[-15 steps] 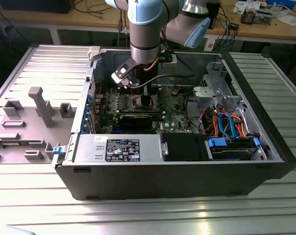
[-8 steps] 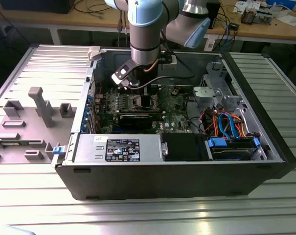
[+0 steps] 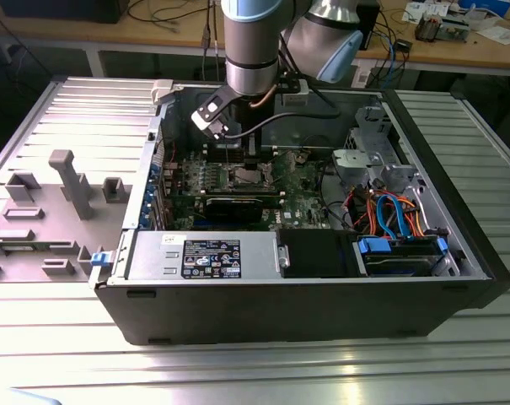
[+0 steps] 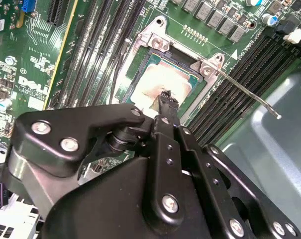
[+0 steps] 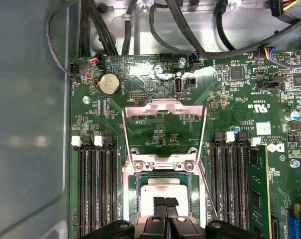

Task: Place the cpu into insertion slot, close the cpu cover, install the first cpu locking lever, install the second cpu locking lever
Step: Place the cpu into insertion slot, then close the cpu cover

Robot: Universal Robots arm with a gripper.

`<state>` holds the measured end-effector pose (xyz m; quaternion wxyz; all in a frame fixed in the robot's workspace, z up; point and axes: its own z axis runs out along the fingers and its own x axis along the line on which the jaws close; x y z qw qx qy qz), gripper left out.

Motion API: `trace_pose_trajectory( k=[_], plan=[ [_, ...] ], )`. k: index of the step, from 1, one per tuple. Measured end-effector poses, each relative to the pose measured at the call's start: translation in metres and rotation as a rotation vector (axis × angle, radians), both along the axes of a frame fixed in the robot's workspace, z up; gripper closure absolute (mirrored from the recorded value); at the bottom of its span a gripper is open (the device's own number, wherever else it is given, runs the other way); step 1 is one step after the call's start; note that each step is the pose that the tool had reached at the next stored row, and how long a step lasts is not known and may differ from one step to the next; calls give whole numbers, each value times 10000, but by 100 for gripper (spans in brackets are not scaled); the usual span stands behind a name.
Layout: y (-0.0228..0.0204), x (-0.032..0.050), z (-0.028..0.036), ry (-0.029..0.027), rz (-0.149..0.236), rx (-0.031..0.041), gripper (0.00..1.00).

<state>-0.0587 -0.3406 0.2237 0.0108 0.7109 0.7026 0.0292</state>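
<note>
Cpu (image 4: 160, 79) — silver sq top, in insertion slot (image 4: 155, 37); cover (image 5: 162, 103) open

Silver-grey cpu (image 5: 162, 188), green circuit board (image 5: 230, 117), black tool (image 5: 166, 201), silver cpu cover (image 5: 164, 104)

Ribbed metal table (image 3: 255, 371) with two loads

An open black computer case (image 3: 322, 308) is set on the slatted table top, its open side turned upward, and most of the middle and the exterior view's right is taken up by it. Just beside it, on the exterior view's left, a flat grey plate (image 3: 35, 215) is laid, on which raised grey blocks and an upright grey post (image 3: 73, 181) are carried.
</note>
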Motion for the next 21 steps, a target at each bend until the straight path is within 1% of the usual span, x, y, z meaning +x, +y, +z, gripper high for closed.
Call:
trace_pose_trajectory(
  k=[8,18,21],
  plan=[
    [0,1,2,6,0,-1,89],
    [0,0,77,7,0,-2,89],
    [0,0,112,6,0,-1,89]
  ],
)
